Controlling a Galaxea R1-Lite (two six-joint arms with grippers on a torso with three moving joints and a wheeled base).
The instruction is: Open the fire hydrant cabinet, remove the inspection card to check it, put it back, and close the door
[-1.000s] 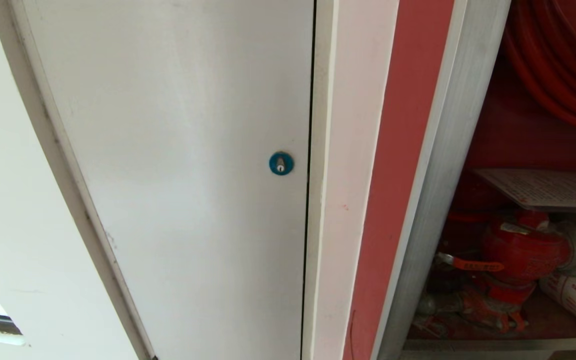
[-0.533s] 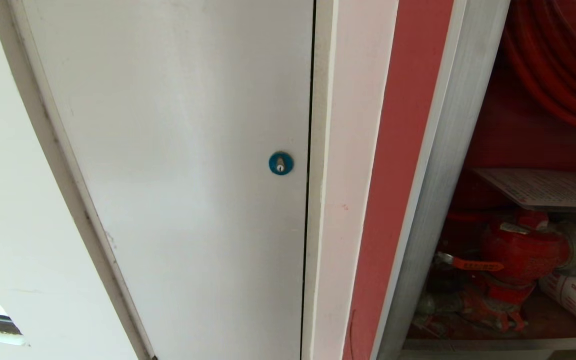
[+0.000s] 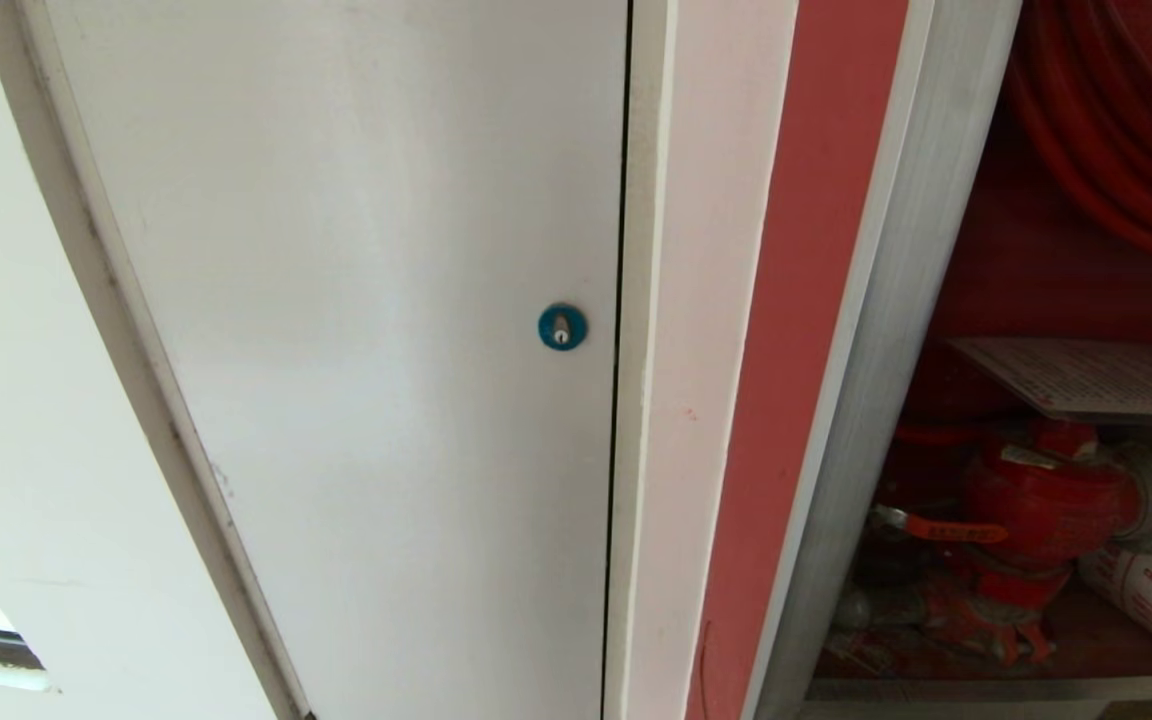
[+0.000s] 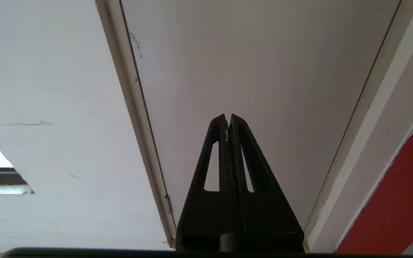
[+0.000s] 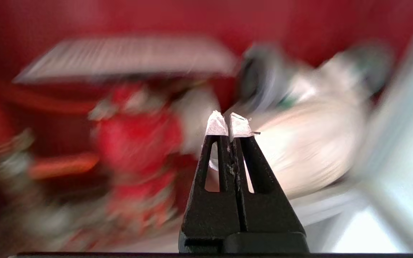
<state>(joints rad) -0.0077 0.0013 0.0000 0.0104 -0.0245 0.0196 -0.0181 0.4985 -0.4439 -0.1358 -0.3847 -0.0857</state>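
Note:
The fire hydrant cabinet [image 3: 886, 350] stands open at the right of the head view, with its silver frame and red lining showing. Inside, the pale inspection card [image 3: 1086, 378] lies flat above the red hydrant valve [image 3: 1046, 505]. The cabinet's own door is out of view. My right gripper [image 5: 228, 120] is shut and empty in front of the cabinet's inside, facing the valve [image 5: 134, 139], with the card [image 5: 127, 59] above it. My left gripper [image 4: 228, 117] is shut and empty, pointing at a plain white door [image 4: 264, 71]. Neither arm shows in the head view.
The plain white door [image 3: 366, 350] with a round blue lock [image 3: 562, 327] fills the left and middle of the head view. A red hose reel [image 3: 1116, 120] hangs at the cabinet's top. A white rolled hose [image 3: 1151, 590] lies beside the valve, close to my right gripper [image 5: 317, 150].

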